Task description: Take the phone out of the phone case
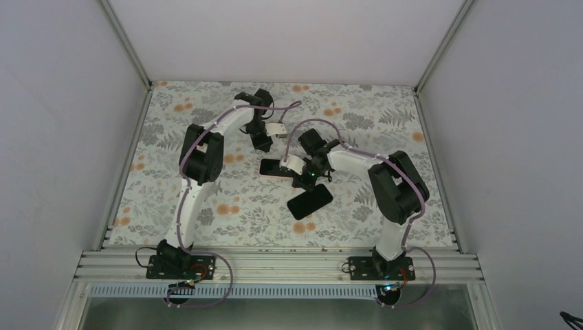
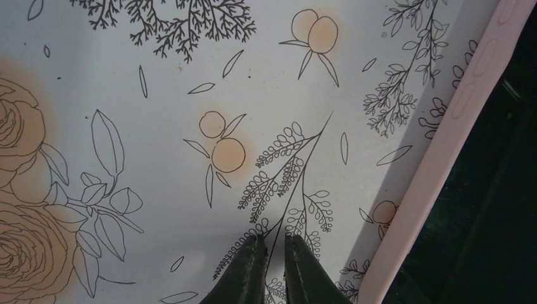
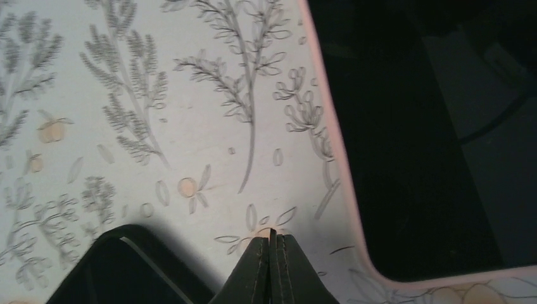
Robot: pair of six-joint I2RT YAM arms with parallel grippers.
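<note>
A pink phone case (image 1: 273, 167) lies flat mid-table, its inside dark and glossy; I cannot tell whether a phone sits in it. A bare black phone (image 1: 309, 201) lies apart, just in front and to the right of the case. My left gripper (image 1: 265, 143) is behind the case, nearly shut on nothing, its tips (image 2: 273, 237) over bare cloth left of the pink rim (image 2: 443, 158). My right gripper (image 1: 306, 180) is shut and empty. Its tips (image 3: 272, 233) are low over the cloth between the case rim (image 3: 332, 145) and the black phone (image 3: 120, 272).
A floral cloth (image 1: 206, 206) covers the table. White walls stand at the left, back and right. A metal rail (image 1: 275, 265) runs along the near edge by the arm bases.
</note>
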